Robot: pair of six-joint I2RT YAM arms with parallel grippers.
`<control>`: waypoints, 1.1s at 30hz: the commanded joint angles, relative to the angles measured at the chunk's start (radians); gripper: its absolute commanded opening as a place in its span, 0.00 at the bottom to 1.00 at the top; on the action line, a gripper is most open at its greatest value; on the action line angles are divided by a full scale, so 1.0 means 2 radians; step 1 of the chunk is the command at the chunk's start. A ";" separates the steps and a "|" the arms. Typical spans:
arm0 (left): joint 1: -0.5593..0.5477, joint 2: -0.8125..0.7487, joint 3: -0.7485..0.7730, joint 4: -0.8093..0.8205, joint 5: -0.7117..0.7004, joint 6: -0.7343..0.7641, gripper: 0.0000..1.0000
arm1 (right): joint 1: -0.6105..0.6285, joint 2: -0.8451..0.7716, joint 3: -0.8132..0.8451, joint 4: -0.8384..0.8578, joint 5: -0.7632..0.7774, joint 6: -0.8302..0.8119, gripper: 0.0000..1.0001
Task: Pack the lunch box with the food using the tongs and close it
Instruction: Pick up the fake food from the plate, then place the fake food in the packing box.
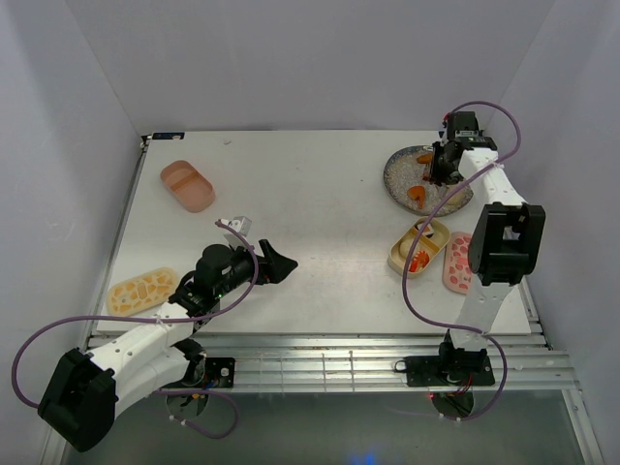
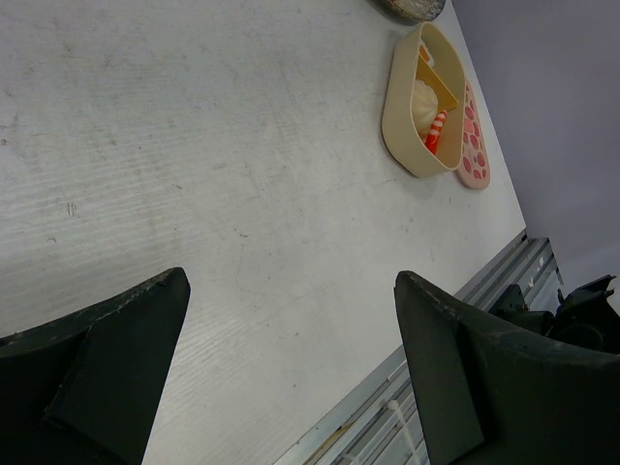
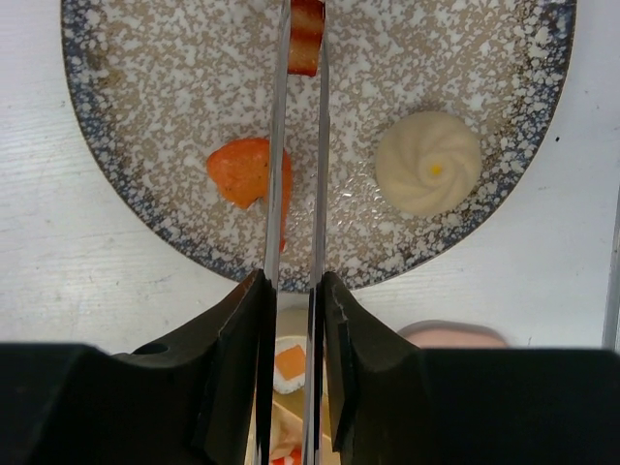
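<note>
- Top external view, near left: the tan-yellow lid point(image 1: 140, 291) lies flat on the table point(image 1: 320, 194) beside the left arm. It is off its tray, which leaves the box free for loading.
- Left gripper point(image 1: 276, 263) hovers low over bare table, left of centre, on a folded arm whose forearm points right. Its jaws stand wide apart and hold nothing. I judge it parked out of the way until the lids are needed.
- Near right: the tan-yellow tray point(image 1: 418, 245) sits with the pink lid point(image 1: 457, 262) just beside it on the right. The tray already holds a few pieces, and it lies between the right arm's base and the plate, probably to keep each carry short.
- Far left: the pink tray point(image 1: 187, 184) stands well apart from the rest and looks unfilled.
- Far right: the right arm stretches away from its base, with the wrist tipped down over the grey speckled plate point(image 1: 399, 179).
- Right gripper point(image 3: 293, 300) is clamped on the tongs point(image 3: 276, 145) and squeezes the blades nearly together. The tongs run lengthwise ahead of the fingers, so the tips reach the food first.
- Blade tips flank a reddish-brown piece point(image 3: 306, 39) near the plate's middle, though I cannot tell whether it is lifted. The orange piece point(image 3: 242, 172) lies against the left blade, and the cream bun point(image 3: 427, 162) sits apart on the right.
</note>
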 commanded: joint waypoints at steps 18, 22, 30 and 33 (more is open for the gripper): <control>-0.003 -0.011 0.006 -0.001 0.003 0.002 0.98 | 0.012 -0.151 -0.082 0.009 0.009 0.014 0.31; -0.003 -0.010 0.006 -0.001 0.005 0.001 0.98 | 0.012 -0.192 -0.123 0.010 0.009 0.024 0.31; -0.003 -0.003 0.006 -0.001 0.004 0.000 0.98 | 0.013 -0.283 -0.196 -0.009 0.000 0.045 0.30; -0.003 0.000 0.006 -0.001 0.002 0.000 0.98 | 0.017 -0.321 -0.233 -0.018 -0.001 0.056 0.30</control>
